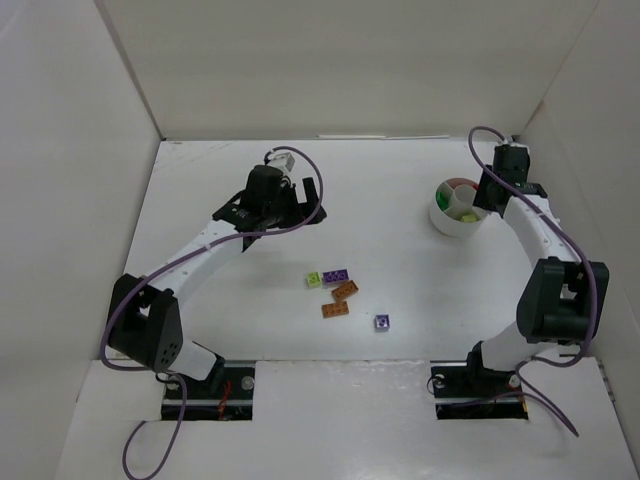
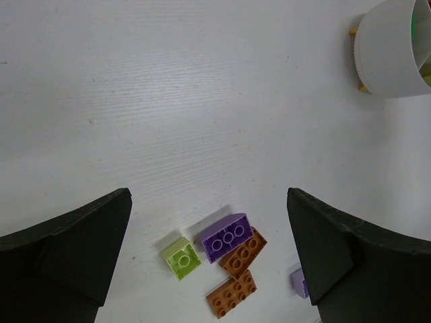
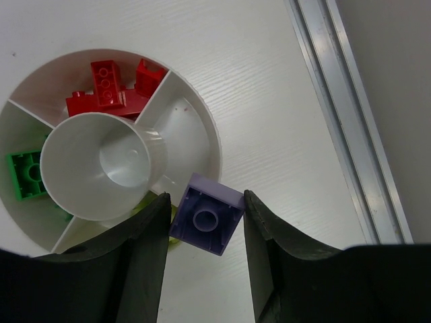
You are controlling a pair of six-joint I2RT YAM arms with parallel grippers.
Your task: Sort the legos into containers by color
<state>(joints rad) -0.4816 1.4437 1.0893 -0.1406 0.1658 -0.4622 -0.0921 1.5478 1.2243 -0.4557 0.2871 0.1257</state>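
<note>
only in wrist view: purple lego [image 3: 206, 214] tight in right pincer [image 3: 205, 210], left pincer [image 2: 209, 205] spread

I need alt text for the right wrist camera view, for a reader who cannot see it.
The right gripper holds a small pale purple plastic brick by the rim of a round white divided dish. Red bricks lie in one compartment, a green brick in another.
</note>
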